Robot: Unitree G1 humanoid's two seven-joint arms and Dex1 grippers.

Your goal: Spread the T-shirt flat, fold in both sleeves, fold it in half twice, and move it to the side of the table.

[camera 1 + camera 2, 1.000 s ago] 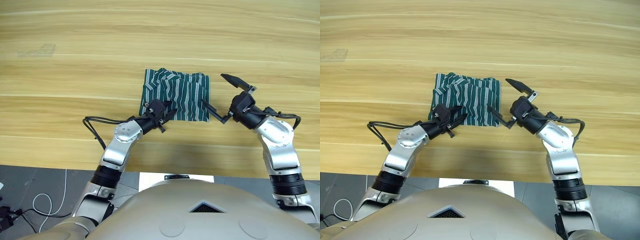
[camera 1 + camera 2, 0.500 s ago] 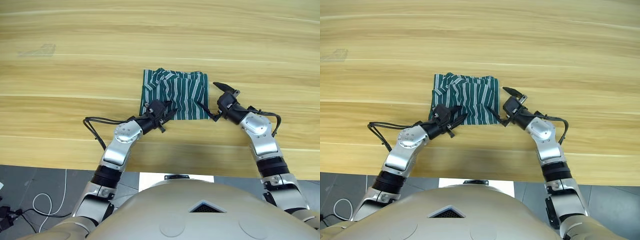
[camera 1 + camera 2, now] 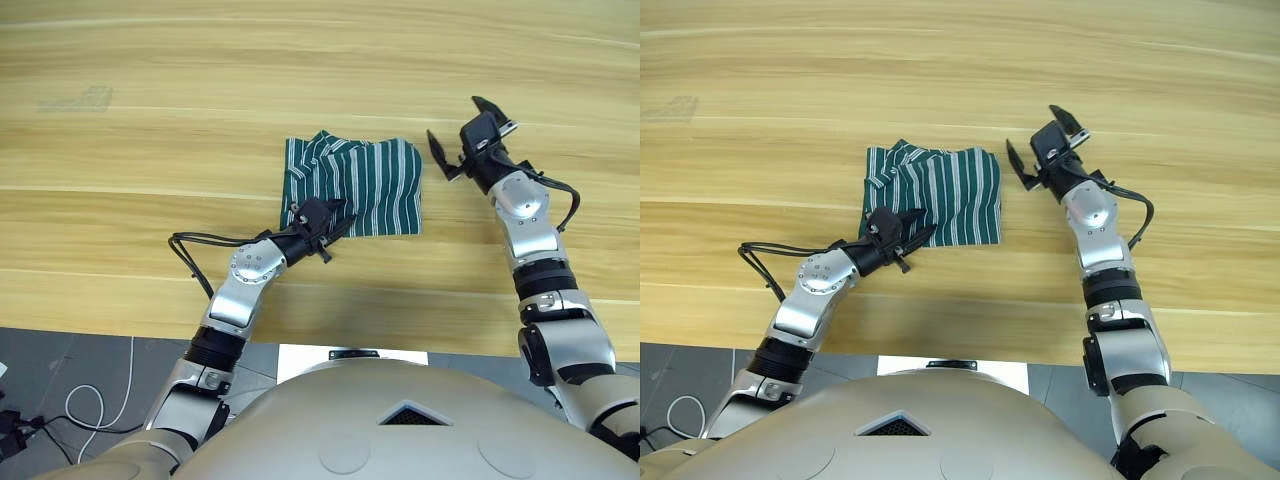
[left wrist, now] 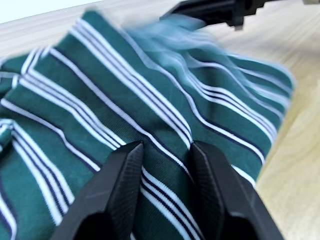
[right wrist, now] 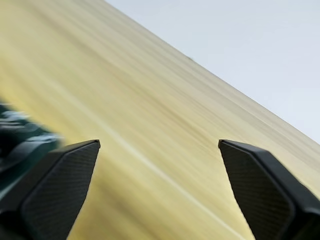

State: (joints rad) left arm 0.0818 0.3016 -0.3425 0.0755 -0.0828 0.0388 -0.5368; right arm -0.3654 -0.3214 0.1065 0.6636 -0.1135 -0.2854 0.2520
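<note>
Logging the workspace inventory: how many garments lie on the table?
1: the folded green-striped T-shirt on the table, left gripper at its near-left corner, right gripper open, apart on its right. Its folds could hide something.

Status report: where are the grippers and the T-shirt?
Left gripper at T-shirt's near left corner. Right gripper open, off its right edge. T-shirt folded, not yet moved aside.

Matt striped cloth T-shirt [image 3: 365,190], smooth wooden table [image 3: 200,80]

table [image 3: 200,60]: light wood planks | floor [image 3: 60,365]: dark grey | white cable [image 3: 131,375]: on floor
</note>
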